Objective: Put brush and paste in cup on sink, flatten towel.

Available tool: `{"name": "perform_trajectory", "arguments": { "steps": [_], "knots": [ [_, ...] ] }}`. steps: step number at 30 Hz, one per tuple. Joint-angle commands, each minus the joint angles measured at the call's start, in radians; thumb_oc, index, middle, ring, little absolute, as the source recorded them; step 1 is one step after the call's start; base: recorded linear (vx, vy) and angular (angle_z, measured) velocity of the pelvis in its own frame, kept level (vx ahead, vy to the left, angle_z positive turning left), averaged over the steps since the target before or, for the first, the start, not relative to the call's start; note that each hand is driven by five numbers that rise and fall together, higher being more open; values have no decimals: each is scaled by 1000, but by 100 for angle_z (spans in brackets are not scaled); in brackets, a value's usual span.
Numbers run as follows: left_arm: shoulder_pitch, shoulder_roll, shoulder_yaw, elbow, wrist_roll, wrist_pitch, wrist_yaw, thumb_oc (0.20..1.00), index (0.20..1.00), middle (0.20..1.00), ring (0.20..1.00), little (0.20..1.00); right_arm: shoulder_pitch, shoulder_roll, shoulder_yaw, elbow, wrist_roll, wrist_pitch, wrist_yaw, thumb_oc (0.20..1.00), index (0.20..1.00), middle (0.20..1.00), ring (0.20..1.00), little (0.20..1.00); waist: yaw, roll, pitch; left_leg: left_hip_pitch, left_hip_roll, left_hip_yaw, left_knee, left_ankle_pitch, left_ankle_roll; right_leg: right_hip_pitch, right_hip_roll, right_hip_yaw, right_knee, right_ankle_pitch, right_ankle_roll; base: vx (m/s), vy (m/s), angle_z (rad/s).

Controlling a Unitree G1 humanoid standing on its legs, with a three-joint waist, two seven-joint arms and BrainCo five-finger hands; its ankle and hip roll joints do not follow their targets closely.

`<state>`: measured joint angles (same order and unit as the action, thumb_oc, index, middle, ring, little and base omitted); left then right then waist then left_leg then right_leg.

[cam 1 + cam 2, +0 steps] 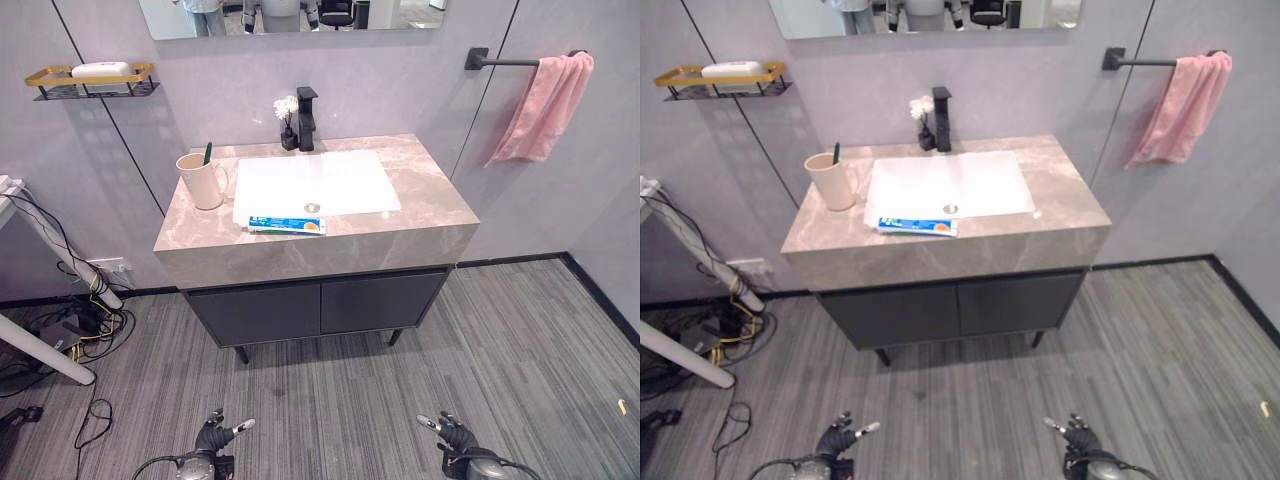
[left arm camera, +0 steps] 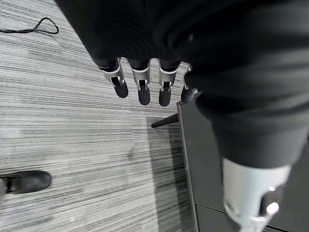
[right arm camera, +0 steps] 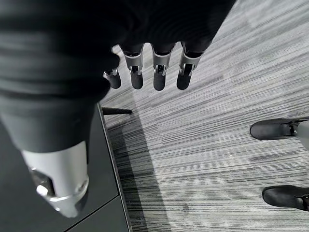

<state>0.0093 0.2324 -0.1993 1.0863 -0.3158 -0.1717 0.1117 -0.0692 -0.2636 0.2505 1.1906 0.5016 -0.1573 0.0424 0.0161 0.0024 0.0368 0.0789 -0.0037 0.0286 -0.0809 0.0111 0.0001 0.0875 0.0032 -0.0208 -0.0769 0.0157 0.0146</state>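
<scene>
A beige cup (image 1: 201, 181) stands on the marble sink counter (image 1: 420, 190) at its left side, with a dark-handled brush (image 1: 207, 153) standing in it. The blue-and-white paste tube (image 1: 286, 225) lies flat at the front edge of the white basin (image 1: 340, 180). A pink towel (image 1: 547, 105) hangs bunched on the black wall bar (image 1: 505, 62) at the upper right. My left hand (image 1: 214, 436) and right hand (image 1: 452, 433) hang low over the floor, far below the counter. Both are open with straight fingers and hold nothing.
A black faucet (image 1: 306, 118) and a small vase of white flowers (image 1: 287, 110) stand behind the basin. A gold wall shelf (image 1: 90, 82) holds a white bar. Dark cabinet doors (image 1: 320, 305) sit under the counter. A white table leg (image 1: 45, 350) and cables lie at left. My own black feet (image 3: 277, 129) stand nearby.
</scene>
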Motion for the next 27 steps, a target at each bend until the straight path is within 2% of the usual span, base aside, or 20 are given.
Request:
{"name": "perform_trajectory", "arguments": {
  "steps": [1, 3, 7, 10, 15, 21, 24, 27],
  "knots": [
    [-60, 19, -15, 29, -14, -49, 16, 1000, 1000, 1000, 1000, 1000, -67, -12, 51, -53, -67, -48, -17, 1000, 1000, 1000, 1000, 1000, 8, -18, 21, -106, -53, -27, 194, -53, 10, -135, -30, -34, 224, -12, 65, -139, 2, 3],
    [-70, 31, -30, -27, -5, -57, 25, 1000, 1000, 1000, 1000, 1000, -84, -17, 75, -115, -70, -51, -12, 1000, 1000, 1000, 1000, 1000, 14, -18, 69, -177, -61, -30, 351, -94, 7, -191, -29, -41, 361, -61, 63, -157, 12, 5],
    [-94, 51, -41, -74, -8, -57, 34, 1000, 1000, 1000, 1000, 1000, -119, -31, 95, -163, -74, -47, -21, 1000, 1000, 1000, 1000, 1000, 13, -28, 108, -271, -61, -37, 548, -215, 30, -285, -55, -68, 567, -136, 68, -30, 2, 6],
    [-102, 55, -44, -66, 6, -52, 36, 1000, 1000, 1000, 1000, 1000, -137, -29, 115, -161, -85, -43, -19, 1000, 1000, 1000, 1000, 1000, 13, -32, 108, -278, -60, -30, 578, -237, 40, -296, -54, -62, 595, -143, 63, 13, 9, 14],
    [-96, 60, -45, -83, 23, -55, 34, 1000, 1000, 1000, 1000, 1000, -126, -36, 133, -182, -130, -44, -22, 1000, 1000, 1000, 1000, 1000, 14, -36, 101, -261, -63, -25, 548, -231, 41, -281, -47, -59, 563, -135, 61, 32, 1, -4],
    [-73, 63, -48, -96, 52, -69, 30, 1000, 1000, 1000, 1000, 1000, -93, -46, 136, -177, -178, -53, -28, 1000, 1000, 1000, 1000, 1000, 9, -38, 81, -258, -66, -22, 438, -172, 30, -281, -34, -47, 446, -90, 61, -22, -7, -8],
    [-57, 58, -44, -120, -6, -66, 2, 1000, 1000, 1000, 1000, 1000, -85, -53, 128, -182, -171, -54, -29, 1000, 1000, 1000, 1000, 1000, 9, -32, 75, -264, -65, -22, 409, -152, 27, -288, -24, -42, 418, -83, 57, -6, -8, -3],
    [-55, 61, -51, -148, -4, -67, -4, 1000, 1000, 1000, 1000, 1000, -82, -58, 119, -195, -151, -58, -17, 1000, 1000, 1000, 1000, 1000, 6, -30, 78, -274, -64, -26, 410, -149, 26, -295, -21, -40, 420, -84, 54, 0, 0, 0]
  ]
}}
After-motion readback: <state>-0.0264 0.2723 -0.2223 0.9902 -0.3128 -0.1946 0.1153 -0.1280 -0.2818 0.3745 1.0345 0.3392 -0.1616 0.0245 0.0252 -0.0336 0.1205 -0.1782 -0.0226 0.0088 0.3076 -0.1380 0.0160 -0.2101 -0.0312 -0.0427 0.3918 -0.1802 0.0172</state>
